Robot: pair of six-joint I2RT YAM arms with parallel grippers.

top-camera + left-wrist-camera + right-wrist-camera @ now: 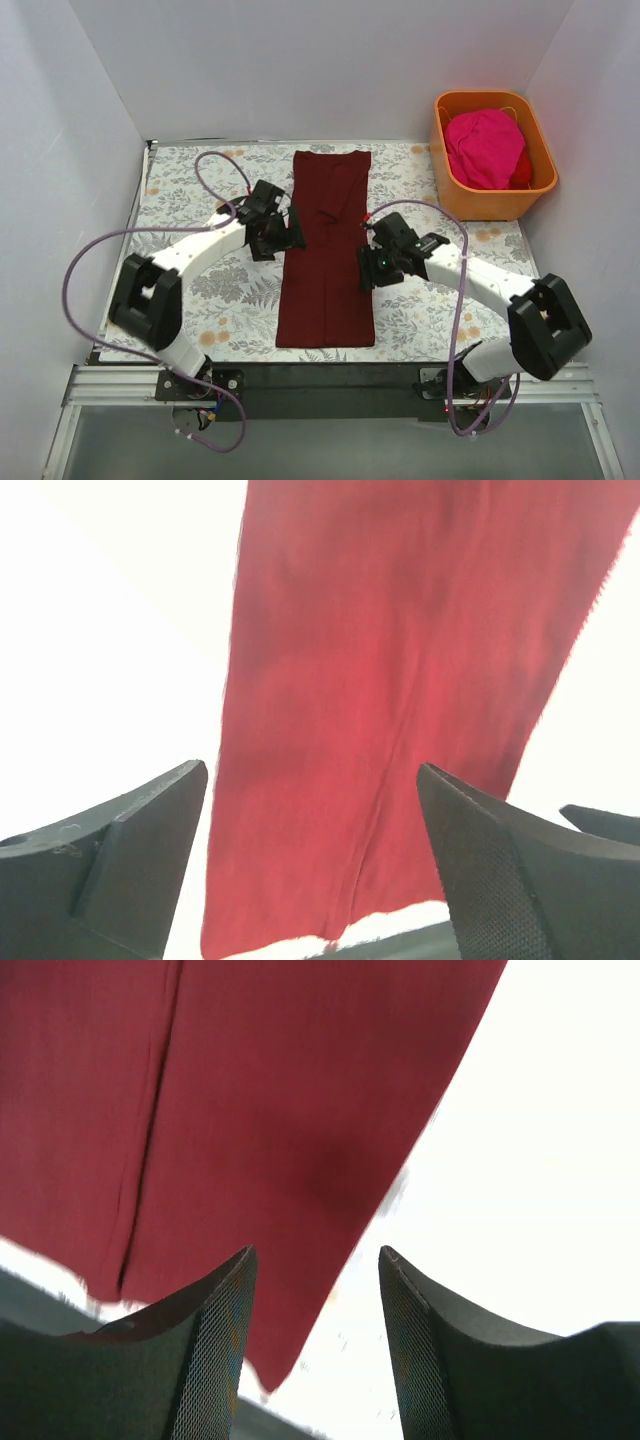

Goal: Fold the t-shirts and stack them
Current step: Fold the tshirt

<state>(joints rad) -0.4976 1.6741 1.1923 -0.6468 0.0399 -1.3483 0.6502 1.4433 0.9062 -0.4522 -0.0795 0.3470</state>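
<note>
The dark maroon t-shirt [328,250] lies flat on the patterned table, folded into a long narrow strip running from near to far. My left gripper [290,234] hovers at the strip's left edge, open, with nothing between its fingers. In the left wrist view the gripper [312,767] stands wide over the maroon cloth [400,660]. My right gripper [369,271] is at the strip's right edge, also open and empty. In the right wrist view it [317,1250] straddles the edge of the maroon shirt [250,1110]. The magenta-pink t-shirt [485,148] lies bunched in the tub.
An orange plastic tub [495,205] stands at the back right corner of the table. White walls close in the left, back and right sides. A floral cloth [210,290] covers the tabletop around the shirt.
</note>
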